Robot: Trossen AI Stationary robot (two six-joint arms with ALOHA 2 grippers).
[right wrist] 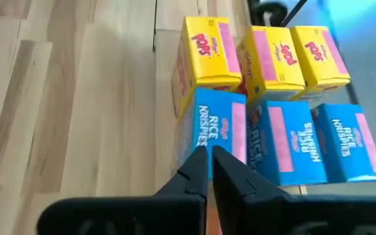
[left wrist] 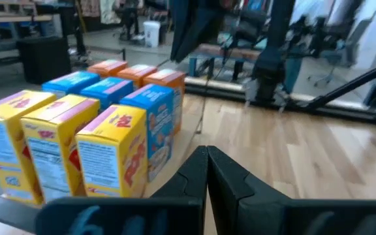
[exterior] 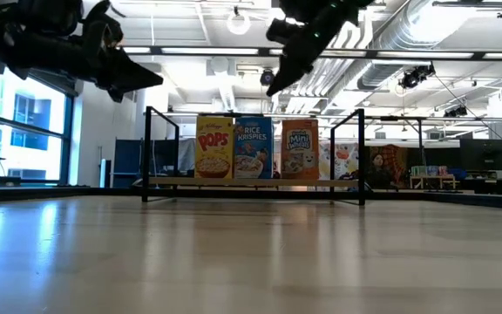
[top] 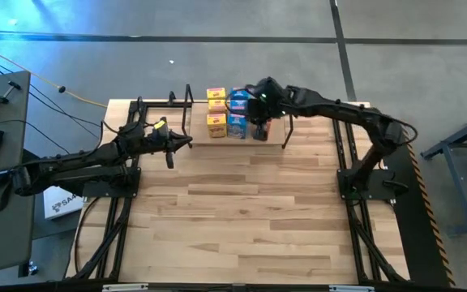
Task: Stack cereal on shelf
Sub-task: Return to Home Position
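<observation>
Item 1, right gripper (top: 254,122): fingers closed to a hairline gap, holding nothing. It hung over the shelf (top: 276,134), pointing down. Directly beneath its tips, by its own wrist view, lay the blue Rice Krispies boxes (right wrist: 292,140), three in a row. Beyond those were the yellow Pops boxes (right wrist: 260,59), also three. Only an orange sliver showed behind the fingers there. The low view alone showed the gripper (exterior: 279,70) held well clear of the box tops, above the gap between the blue and orange fronts.

Item 2, left gripper (top: 183,143): fingers pressed together, empty. It hovered just off the end of the shelf, raised above the tabletop (top: 242,211). Nearest its tips stood the Pops boxes, then the Rice Krispies boxes, and farthest the orange Mini-Wheats boxes (left wrist: 136,72). Its wrist view was the only one to show all nine boxes, in three rows of three, upright and close together.

Item 3, shelf: a wooden plank (exterior: 260,182) on a black wire frame with an upright loop at each end. The low view showed only one front of each colour, Pops, Rice Krispies and Mini-Wheats side by side. The high view showed yellow and blue from above. There the Mini-Wheats boxes were covered by the right arm.

Item 4, background: a person (exterior: 377,170) far behind the shelf, seen in the low view.
</observation>
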